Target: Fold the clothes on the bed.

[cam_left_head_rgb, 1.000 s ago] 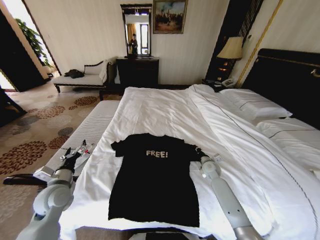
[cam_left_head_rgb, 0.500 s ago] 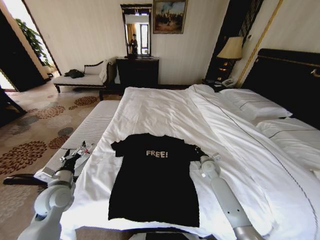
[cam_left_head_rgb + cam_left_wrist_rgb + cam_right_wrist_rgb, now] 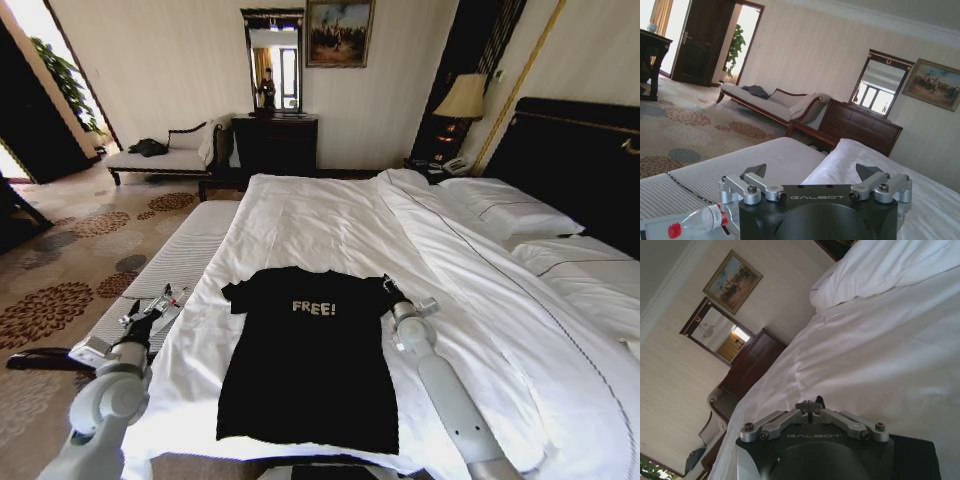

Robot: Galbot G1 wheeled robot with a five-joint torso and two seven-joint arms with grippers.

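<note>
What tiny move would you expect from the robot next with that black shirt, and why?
Probably lifting the sleeve and carrying it inward over the chest. The right gripper is at the T-shirt's sleeve with jaws shut, seemingly pinching it, while the shirt lies flat on the bed. The left gripper hovers open off the bedside.

The left hand (image 3: 811, 176), fingers spread, hovers above a plastic bottle (image 3: 695, 223).

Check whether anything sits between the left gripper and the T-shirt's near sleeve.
Nothing visible does. The left gripper, open, hangs off the bed's left edge; bare white sheet separates it from the black T-shirt's sleeve. A small bottle lies below the gripper, outside that path.
</note>
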